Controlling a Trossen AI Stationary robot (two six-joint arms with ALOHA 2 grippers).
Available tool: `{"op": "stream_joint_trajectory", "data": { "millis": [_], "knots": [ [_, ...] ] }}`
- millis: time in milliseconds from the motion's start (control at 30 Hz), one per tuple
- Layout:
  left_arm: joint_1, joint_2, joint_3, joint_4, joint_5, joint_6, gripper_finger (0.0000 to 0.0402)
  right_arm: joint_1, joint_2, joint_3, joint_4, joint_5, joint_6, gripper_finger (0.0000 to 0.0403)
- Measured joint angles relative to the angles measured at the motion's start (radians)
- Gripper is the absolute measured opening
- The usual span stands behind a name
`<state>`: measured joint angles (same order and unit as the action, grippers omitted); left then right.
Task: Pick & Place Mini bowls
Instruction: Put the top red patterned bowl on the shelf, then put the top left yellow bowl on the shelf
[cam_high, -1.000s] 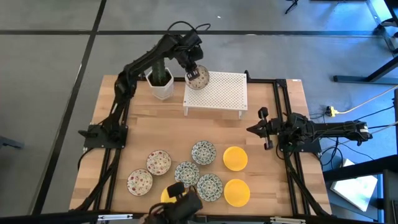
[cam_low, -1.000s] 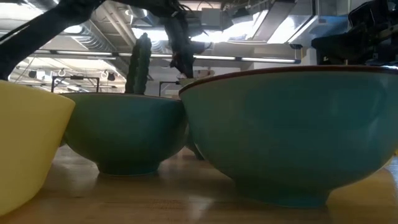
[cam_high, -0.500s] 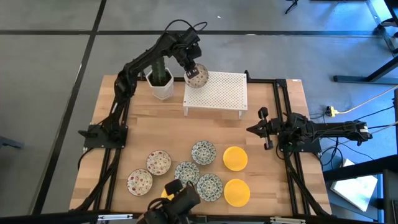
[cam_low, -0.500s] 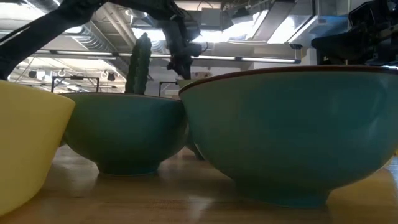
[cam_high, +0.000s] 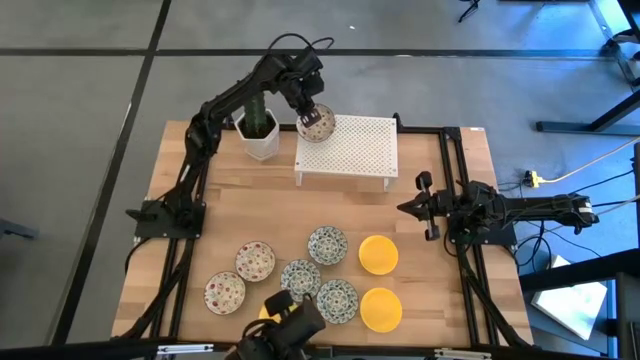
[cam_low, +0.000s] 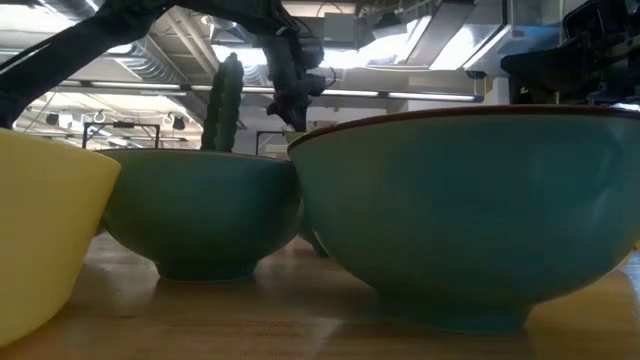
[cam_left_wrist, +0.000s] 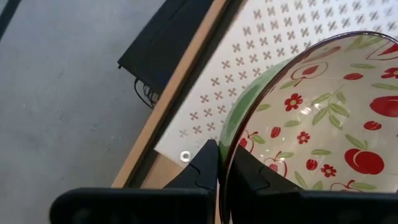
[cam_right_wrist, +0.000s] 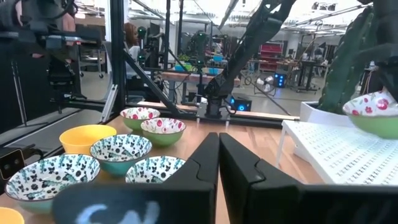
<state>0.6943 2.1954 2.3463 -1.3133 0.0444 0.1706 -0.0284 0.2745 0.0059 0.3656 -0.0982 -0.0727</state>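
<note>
The wooden table (cam_high: 430, 210) is carrying a white perforated rack (cam_high: 352, 148) at its far side, beside a potted cactus (cam_high: 259, 128). The left gripper (cam_high: 313, 118) is hanging over the rack's far left corner, clenched on the rim of a red-flowered bowl (cam_left_wrist: 323, 130); over the last second it has been shifting slightly and settling, so placement looks close. The right gripper (cam_high: 415, 209) is waiting at the right, closed and empty. Eight bowls (cam_high: 328, 245) are sitting near the front edge.
</note>
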Motion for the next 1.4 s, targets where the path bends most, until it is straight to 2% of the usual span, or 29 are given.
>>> {"op": "stream_joint_trajectory", "data": {
  "millis": [400, 667, 867, 1167, 1400],
  "knots": [
    [-0.018, 0.026, 0.003, 0.006, -0.016, 0.009, 0.0013, 0.0, 0.0, 0.0, 0.0, -0.037, 0.022, 0.0014],
    [-0.017, 0.027, 0.0, 0.001, -0.03, 0.016, 0.0034, 0.0, 0.0, 0.0, -0.003, -0.037, 0.042, 0.0014],
    [-0.02, 0.031, -0.002, -0.006, -0.029, 0.019, 0.0069, 0.0, 0.0, 0.0, -0.005, -0.037, 0.046, 0.0014],
    [-0.021, 0.031, -0.002, 0.013, -0.029, 0.04, 0.0144, 0.0, 0.0, 0.0, -0.005, -0.037, 0.044, 0.0014],
    [-0.021, 0.031, -0.002, 0.025, -0.093, 0.059, 0.0187, 0.0, 0.0, 0.0, -0.005, -0.037, 0.043, 0.0014]
  ]
}}
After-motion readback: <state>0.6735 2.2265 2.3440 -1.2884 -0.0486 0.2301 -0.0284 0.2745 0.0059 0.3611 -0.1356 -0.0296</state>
